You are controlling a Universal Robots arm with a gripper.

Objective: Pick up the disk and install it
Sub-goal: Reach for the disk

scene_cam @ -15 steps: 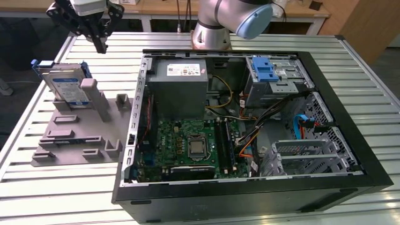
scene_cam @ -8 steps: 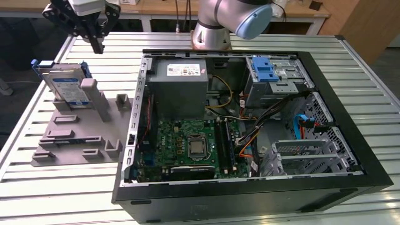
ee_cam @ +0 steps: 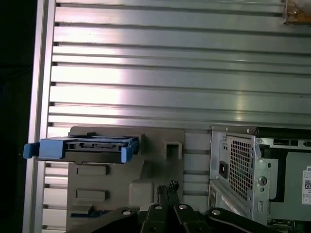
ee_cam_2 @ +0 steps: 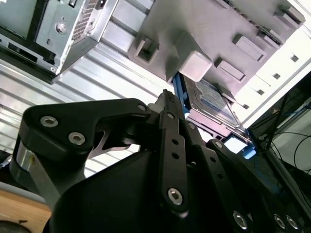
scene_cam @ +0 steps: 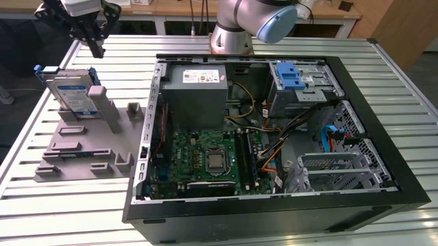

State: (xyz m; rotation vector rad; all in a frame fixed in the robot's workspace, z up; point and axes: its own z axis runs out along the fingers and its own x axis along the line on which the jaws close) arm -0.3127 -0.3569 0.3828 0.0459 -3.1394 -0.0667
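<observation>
At the upper left of the exterior view the end effector (scene_cam: 98,51) points straight down, its fingers drawn together with nothing between them. It hangs above the disk (scene_cam: 74,97) and clear of it. The disk stands on edge in a slot of a grey plastic stand (scene_cam: 82,154) at the left of the frame. It shows a blue-and-white label, and its blue frame sticks out at the top. I cannot make out the words on the label. The stand lies flat on the slatted metal surface (scene_cam: 68,205), just beside an open black computer case (scene_cam: 274,207) that takes up the middle and right. Inside the case, from left to right, are a grey power box (scene_cam: 198,100) with a white sticker (scene_cam: 200,77), then a green circuit board (scene_cam: 205,154) below it. Further right is a metal cage (scene_cam: 311,84) with a blue latch (scene_cam: 291,77) at the upper right. The arm (scene_cam: 239,20) rises behind the case at the top centre and reaches over to the left. In both wrist views the closed end effector (ee_cam_2: 166,95) (ee_cam: 168,187) points toward the stand (ee_cam_2: 204,29) (ee_cam: 155,170). There the disk (ee_cam_2: 214,104) (ee_cam: 87,148) sits upright in its slot.
</observation>
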